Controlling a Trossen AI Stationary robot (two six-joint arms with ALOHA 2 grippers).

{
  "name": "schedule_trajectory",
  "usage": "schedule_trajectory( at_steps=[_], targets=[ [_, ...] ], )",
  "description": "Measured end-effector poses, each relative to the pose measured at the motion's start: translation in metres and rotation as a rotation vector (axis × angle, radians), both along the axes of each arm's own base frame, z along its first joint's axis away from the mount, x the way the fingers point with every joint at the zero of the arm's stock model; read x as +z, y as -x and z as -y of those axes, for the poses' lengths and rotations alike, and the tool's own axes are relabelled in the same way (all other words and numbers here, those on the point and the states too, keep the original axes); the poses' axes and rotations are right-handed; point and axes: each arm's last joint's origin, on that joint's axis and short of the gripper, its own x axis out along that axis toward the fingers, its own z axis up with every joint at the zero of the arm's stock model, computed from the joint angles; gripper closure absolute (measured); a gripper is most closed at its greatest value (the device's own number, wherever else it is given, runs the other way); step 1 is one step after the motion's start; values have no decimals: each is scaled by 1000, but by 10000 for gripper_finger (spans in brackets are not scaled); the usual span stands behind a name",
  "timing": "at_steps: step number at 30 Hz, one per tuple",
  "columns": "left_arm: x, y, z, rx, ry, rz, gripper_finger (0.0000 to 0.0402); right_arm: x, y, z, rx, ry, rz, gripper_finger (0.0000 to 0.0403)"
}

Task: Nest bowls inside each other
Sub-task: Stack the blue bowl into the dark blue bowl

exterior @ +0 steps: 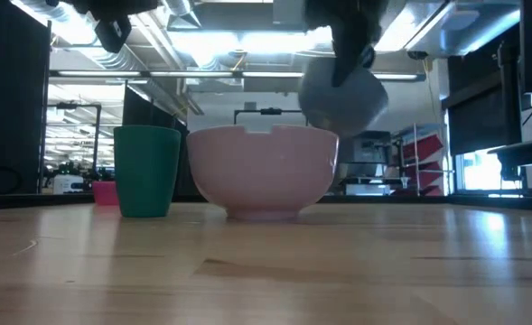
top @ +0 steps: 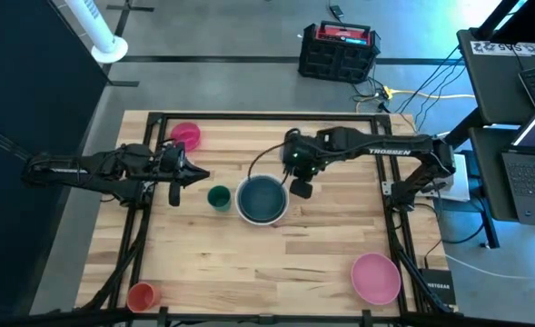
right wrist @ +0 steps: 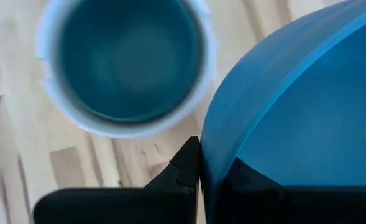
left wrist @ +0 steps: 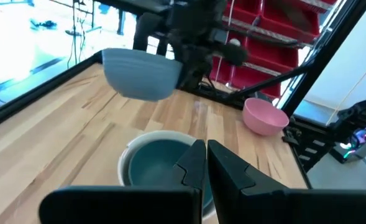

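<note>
Butcher-block tabletop (top: 276, 263) of pale glued wood strips, framed by black rails. Near its centre, a white bowl (top: 243, 211) with a dark blue bowl (top: 262, 199) nested inside, smooth round plastic, rims almost flush. Held in the air just beside that stack by the right gripper (right wrist: 201, 177): a grey-blue bowl (right wrist: 294, 112), tilted, jaws clamped over its thin rim, one finger inside the curved wall and one outside. Same bowl (left wrist: 139, 73) clear of the wood in the left wrist view, matte and rounded. Left gripper (left wrist: 206, 163) raised over the tabletop on the left arm's side of the stack, jaws closed together on nothing, pointing toward the stack. Just beside the stack on that side, a small dark green cup (top: 219, 197), straight-sided and upright. Toward the far edge behind the left arm, a small magenta bowl (top: 186, 134). Well apart, near the front right corner, a pale pink bowl (top: 376, 277), glossy and wide-mouthed, upright. At the front left corner, a small orange-red cup (top: 143, 295). Beyond the tabletop on the grey floor, a black and red case (top: 339, 50).
</note>
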Motion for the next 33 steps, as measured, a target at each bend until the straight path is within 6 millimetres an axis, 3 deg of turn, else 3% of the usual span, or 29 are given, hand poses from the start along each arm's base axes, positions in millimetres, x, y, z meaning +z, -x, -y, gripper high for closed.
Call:
schedule_trajectory(
  at_steps=[9,23,33],
  targets=[
    [0,0,0,-4,-23,2,402,9,-46,-49,215,5,36,403],
    [2,3,0,-8,-37,15,402,-29,-103,-63,159,-37,-100,403],
    [2,4,0,-10,-48,13,402,-46,-111,-66,129,-92,-143,403]
  ],
)
